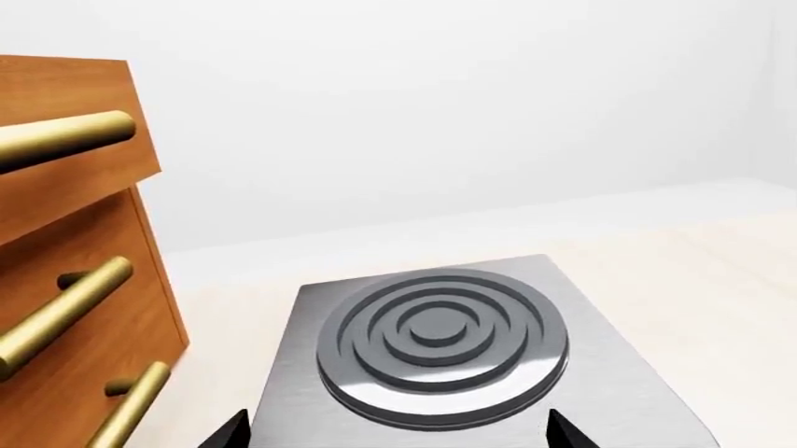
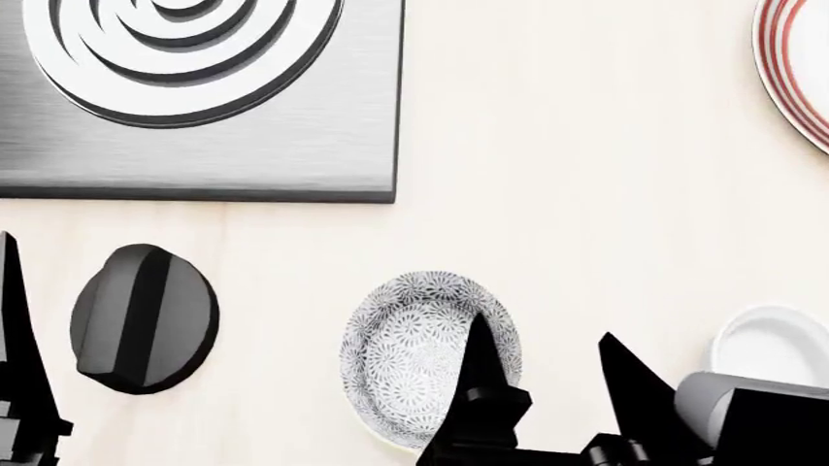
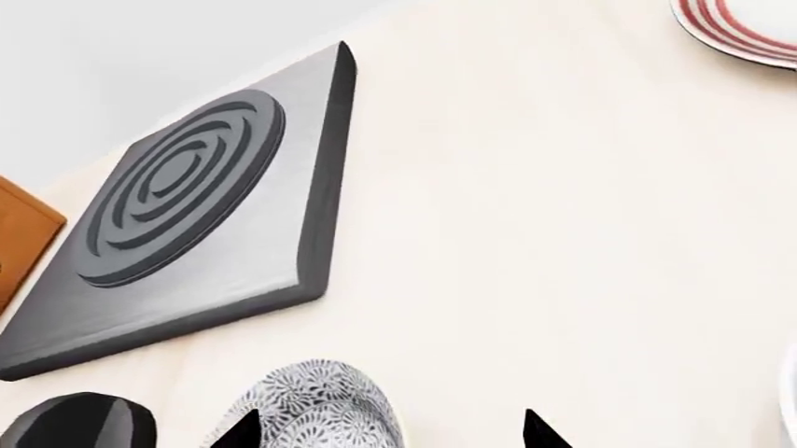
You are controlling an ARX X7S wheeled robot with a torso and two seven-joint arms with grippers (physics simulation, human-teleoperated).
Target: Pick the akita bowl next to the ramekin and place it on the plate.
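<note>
- The right gripper (image 2: 545,374) hangs spread, empty, one finger over the akita bowl (image 2: 421,354).
- The bowl sits on the counter (image 2: 583,194) near the ramekin (image 2: 775,345).
- Grasp, lift, and transfer to the plate (image 2: 797,68) remain.

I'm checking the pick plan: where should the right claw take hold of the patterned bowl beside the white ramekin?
On the akita bowl's thin rim, from above: it sits upright and open, so one finger can go inside, one outside. Take the rim nearest the right claw, on the side facing the ramekin.
</note>
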